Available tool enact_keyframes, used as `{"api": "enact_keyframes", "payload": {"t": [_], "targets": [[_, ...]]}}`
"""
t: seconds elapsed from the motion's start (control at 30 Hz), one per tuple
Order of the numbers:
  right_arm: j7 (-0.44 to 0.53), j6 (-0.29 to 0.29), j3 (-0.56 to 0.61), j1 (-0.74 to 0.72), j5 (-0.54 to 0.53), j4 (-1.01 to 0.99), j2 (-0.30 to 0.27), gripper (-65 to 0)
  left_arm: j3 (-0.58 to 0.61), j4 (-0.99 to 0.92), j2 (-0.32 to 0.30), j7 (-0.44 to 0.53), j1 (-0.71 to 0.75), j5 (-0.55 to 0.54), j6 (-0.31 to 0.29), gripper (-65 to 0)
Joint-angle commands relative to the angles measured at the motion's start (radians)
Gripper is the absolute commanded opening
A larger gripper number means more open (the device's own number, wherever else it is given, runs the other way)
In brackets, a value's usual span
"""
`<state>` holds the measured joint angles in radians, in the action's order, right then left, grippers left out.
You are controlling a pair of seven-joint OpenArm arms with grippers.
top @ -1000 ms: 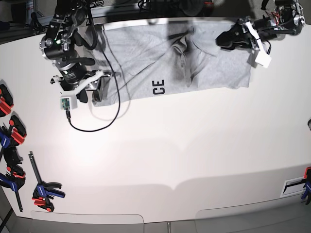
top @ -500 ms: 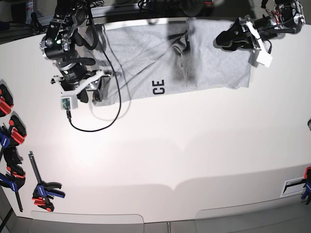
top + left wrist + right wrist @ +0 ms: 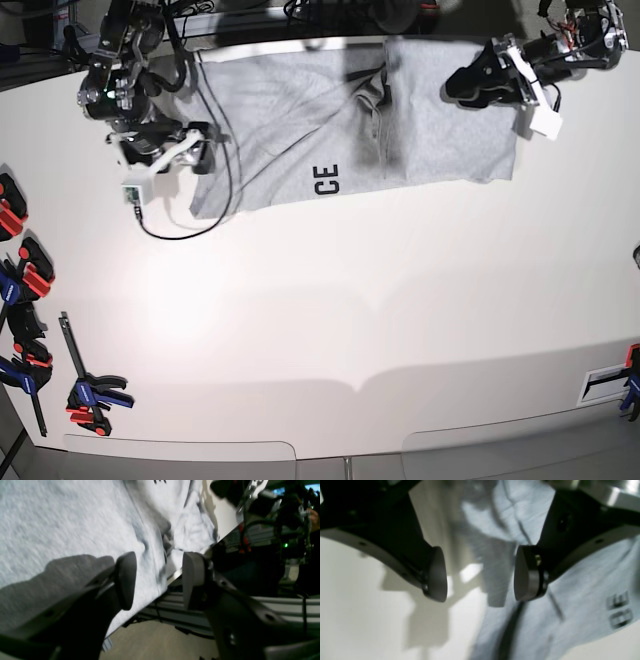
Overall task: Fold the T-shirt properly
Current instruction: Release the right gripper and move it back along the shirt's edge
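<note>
Your right end effector (image 3: 480, 576) lifted off, jaws apart, as was the left end effector (image 3: 156, 580). That limp, light heather-grey cotton T-shirt (image 3: 300, 110) lay along the white surface's (image 3: 350, 320) far edge; pinch hems.

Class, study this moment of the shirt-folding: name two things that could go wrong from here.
1. The T-shirt lies along the table's far edge; a tug might drag it off.
2. The black cable hangs over the shirt's edge from the right gripper, whose jaws stand open; it could get snagged in a fold.
</note>
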<state>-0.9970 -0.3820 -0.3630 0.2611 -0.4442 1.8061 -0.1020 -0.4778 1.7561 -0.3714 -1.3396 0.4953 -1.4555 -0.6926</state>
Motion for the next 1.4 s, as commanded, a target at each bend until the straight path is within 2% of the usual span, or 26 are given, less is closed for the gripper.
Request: {"api": "enact_keyframes", "payload": {"t": [0.0, 0.2, 0.37, 0.53, 0.63, 0.87, 1.17, 1.23, 1.27, 1.37], "targets": [[0.011, -0.026, -0.018, -0.009, -0.04, 0.018, -0.009, -24.5, -0.006, 0.015, -0.012, 0.008, 0.001, -0.028, -0.006, -37.5], [-0.021, -0.1, -0.132, -0.009, -0.167, 0.012, -0.019, -24.5, -0.006, 0.015, -0.012, 0.008, 0.001, -0.028, -0.006, -37.5], [-0.047, -0.17, -0.179, -0.02, -0.345, -0.15, -0.087, -24.5, -0.006, 0.015, -0.012, 0.009, 0.0, -0.028, -0.006, -37.5], [-0.205, -0.271, -0.178, -0.082, -0.574, -0.368, -0.111, -24.5, -0.006, 0.015, -0.012, 0.009, -0.003, -0.028, -0.006, -37.5], [-0.283, -0.287, -0.163, -0.107, -0.669, -0.442, -0.107, -24.5, -0.006, 0.015, -0.012, 0.009, -0.002, -0.028, -0.006, -37.5], [-0.295, -0.285, -0.092, -0.109, -0.678, -0.456, -0.106, -24.5, -0.006, 0.015, -0.012, 0.009, -0.002, -0.028, -0.006, -37.5], [-0.295, -0.284, -0.086, -0.117, -0.686, -0.455, -0.106, -24.9, -0.006, 0.015, -0.012, 0.009, -0.002, -0.028, -0.006, -37.5], [-0.303, -0.285, -0.086, -0.123, -0.686, -0.455, -0.106, -27.7, -0.006, 0.015, -0.012, 0.009, -0.002, -0.028, -0.006, -37.5], [-0.315, -0.284, -0.086, -0.129, -0.686, -0.455, -0.106, -32.4, -0.006, 0.015, -0.012, 0.01, -0.002, -0.028, -0.006, -37.5], [-0.356, -0.284, -0.086, -0.153, -0.686, -0.455, -0.106, -54.9, -0.006, 0.015, -0.012, 0.018, -0.002, -0.028, -0.006, -37.5]]}}
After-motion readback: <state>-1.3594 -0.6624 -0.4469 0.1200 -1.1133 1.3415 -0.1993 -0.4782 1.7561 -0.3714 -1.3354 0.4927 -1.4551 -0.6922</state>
